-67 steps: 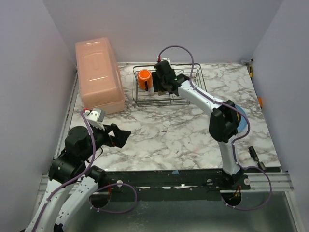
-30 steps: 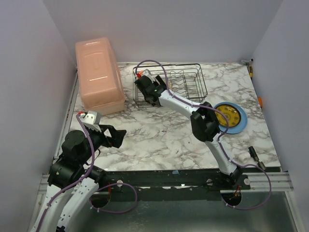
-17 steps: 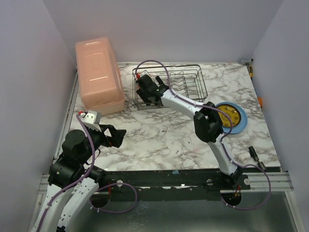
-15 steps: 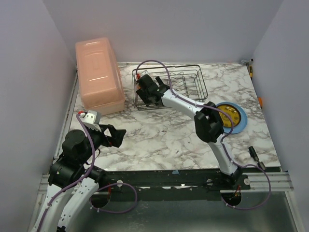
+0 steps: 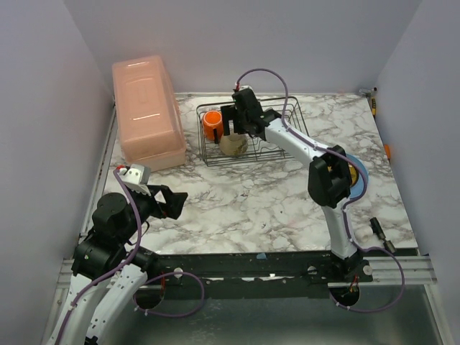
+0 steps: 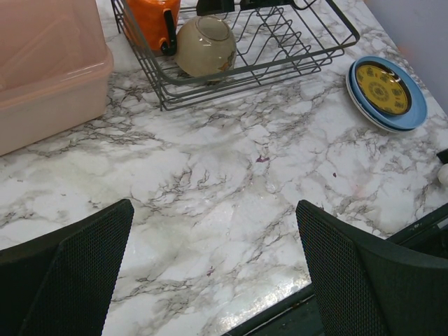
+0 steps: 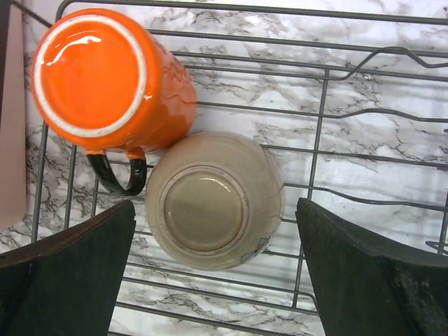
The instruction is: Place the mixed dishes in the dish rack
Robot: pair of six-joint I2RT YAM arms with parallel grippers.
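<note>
Marbled white bench (image 5: 251, 205). Inside black wire dish rack (image 5: 284, 129), left end: upturned orange ceramic mug (image 7: 105, 73) touching upturned small cream bowl (image 7: 210, 199). Right hand (image 7: 213, 231) above rack, spread open, empty. Left hand (image 6: 213, 224) open, well short of rack.

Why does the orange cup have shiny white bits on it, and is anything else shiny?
Right wrist view: the lamp's light glints in white streaks off the glossy base of the orange mug, which faces the camera. Left wrist view: a pale sheen lies on the marble table near its front edge. Top external view: thin bright streaks show on the pink box.
</note>
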